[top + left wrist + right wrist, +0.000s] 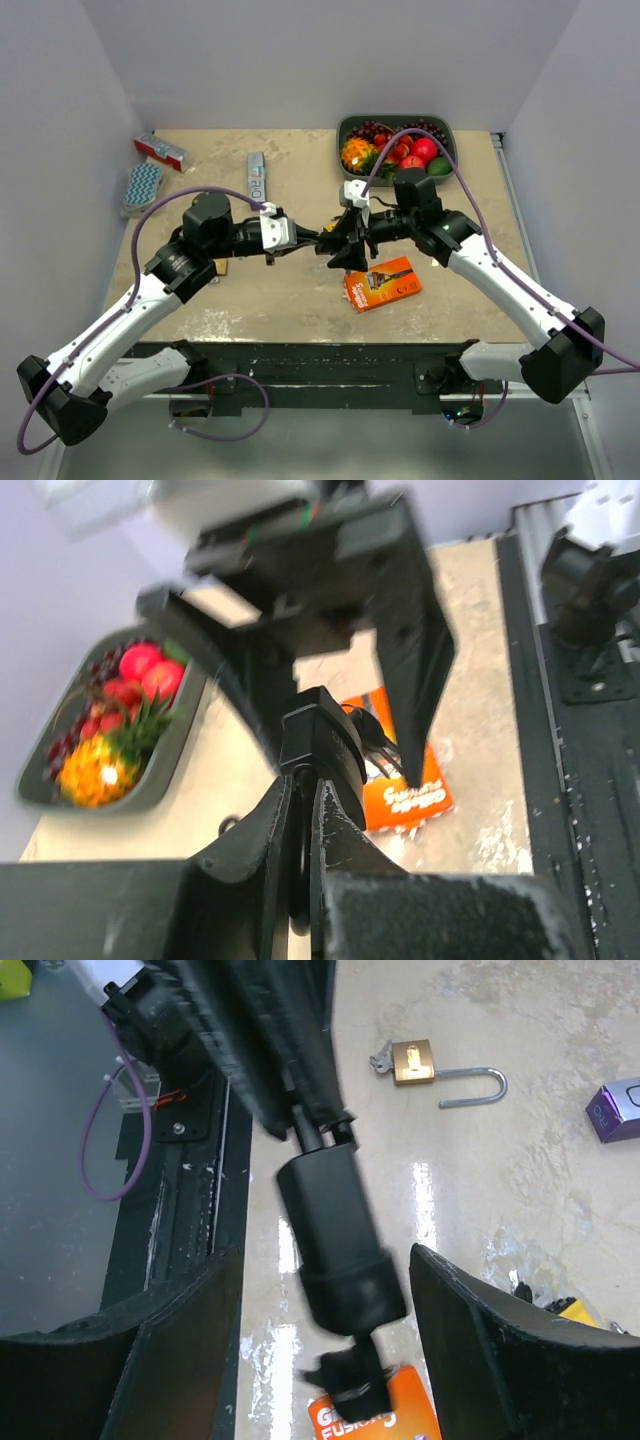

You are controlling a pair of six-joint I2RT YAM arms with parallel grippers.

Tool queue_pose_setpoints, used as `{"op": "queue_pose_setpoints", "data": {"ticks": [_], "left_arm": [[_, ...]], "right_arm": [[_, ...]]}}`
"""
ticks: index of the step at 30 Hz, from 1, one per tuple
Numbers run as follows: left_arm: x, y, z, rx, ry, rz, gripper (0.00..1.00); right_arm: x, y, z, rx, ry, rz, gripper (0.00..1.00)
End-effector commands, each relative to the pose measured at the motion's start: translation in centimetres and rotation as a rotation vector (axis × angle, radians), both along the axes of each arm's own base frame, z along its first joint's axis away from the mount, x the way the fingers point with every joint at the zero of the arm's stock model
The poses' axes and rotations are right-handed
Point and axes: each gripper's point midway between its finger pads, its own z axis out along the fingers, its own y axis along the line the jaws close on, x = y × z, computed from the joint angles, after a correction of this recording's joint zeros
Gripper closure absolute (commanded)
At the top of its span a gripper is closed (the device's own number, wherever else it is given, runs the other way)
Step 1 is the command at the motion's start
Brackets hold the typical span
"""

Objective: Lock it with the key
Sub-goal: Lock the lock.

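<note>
Top view: both arms are reaching over the middle of the worktop (300, 300). The left pincer (322, 240) and right pincer (352, 238) are facing tip to tip above an orange razor pack (383, 284).

Left wrist view: the left pincer is clamping together on a black cylindrical piece (320, 742); I cannot tell what it is. The right pincer's fingers are standing apart on either side of it.

Right wrist view: the right pincer is gaping and gripping nothing. The brass padlock (414, 1061) is lying flat on the worktop, well apart from both pincers. Its shackle (475, 1088) is standing open, and something grey, possibly the key (380, 1060), is sitting at its body.

Judgement: locking is not yet done. Closing the shackle and turning the key are remaining.
</note>
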Motion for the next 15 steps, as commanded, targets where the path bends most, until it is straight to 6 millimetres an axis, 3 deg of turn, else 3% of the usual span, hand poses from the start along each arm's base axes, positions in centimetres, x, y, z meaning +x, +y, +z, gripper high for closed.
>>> {"op": "queue_pose_setpoints", "data": {"ticks": [1, 6, 7, 9, 15], "left_arm": [[1.2, 1.1, 2.6, -0.056, -0.061, 0.075, 1.00], [0.8, 1.1, 3.1, -0.063, -0.064, 0.053, 1.00], [0.6, 1.0, 3.2, -0.066, -0.067, 0.046, 1.00], [0.3, 1.0, 3.4, -0.070, -0.062, 0.036, 1.00], [-0.1, 0.7, 4.6, -0.097, -0.069, 0.003, 1.00]], "right_arm": [[-0.4, -0.3, 2.6, 0.039, -0.026, -0.006, 0.28], [-0.4, -0.4, 2.4, 0.029, -0.032, 0.000, 0.24], [-0.5, -0.3, 2.4, 0.031, -0.034, 0.003, 0.17], [-0.2, -0.2, 2.4, 0.039, -0.045, 0.000, 0.14], [0.0, 0.5, 2.4, 0.062, -0.038, 0.028, 0.19]]}}
